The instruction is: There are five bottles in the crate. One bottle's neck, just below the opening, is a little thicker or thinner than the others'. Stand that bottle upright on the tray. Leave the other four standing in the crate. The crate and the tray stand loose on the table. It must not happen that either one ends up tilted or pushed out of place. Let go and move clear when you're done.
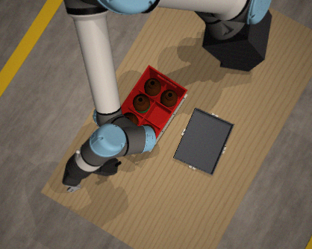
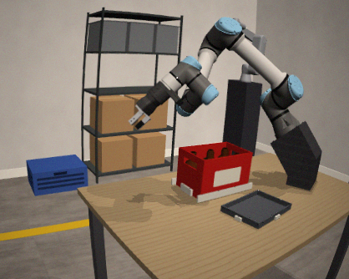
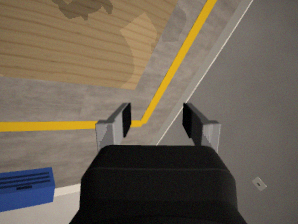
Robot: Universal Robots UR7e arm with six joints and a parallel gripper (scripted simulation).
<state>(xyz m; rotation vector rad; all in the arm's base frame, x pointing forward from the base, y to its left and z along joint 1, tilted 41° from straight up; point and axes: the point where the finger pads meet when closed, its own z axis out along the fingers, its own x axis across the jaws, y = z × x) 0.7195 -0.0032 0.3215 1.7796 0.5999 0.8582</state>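
A red crate (image 1: 153, 100) stands on the wooden table and holds brown bottles. In the overhead view three bottle tops (image 1: 152, 86) show clearly. A fourth (image 1: 131, 118) is partly hidden by the arm, and I cannot see a fifth. One bottle (image 1: 141, 103) shows a green ring at its base. The dark grey tray (image 1: 204, 140) lies to the right of the crate, empty. My gripper (image 2: 139, 119) is open and empty. It hangs high above the table's left end, well clear of the crate (image 2: 214, 167). In the wrist view its fingers point at the table corner and the floor.
The arm's black base block (image 2: 300, 154) stands at the table's far right. A metal shelf (image 2: 128, 96) with cardboard boxes and a blue case (image 2: 57, 174) stand on the floor behind. A yellow line (image 3: 180, 63) runs along the floor.
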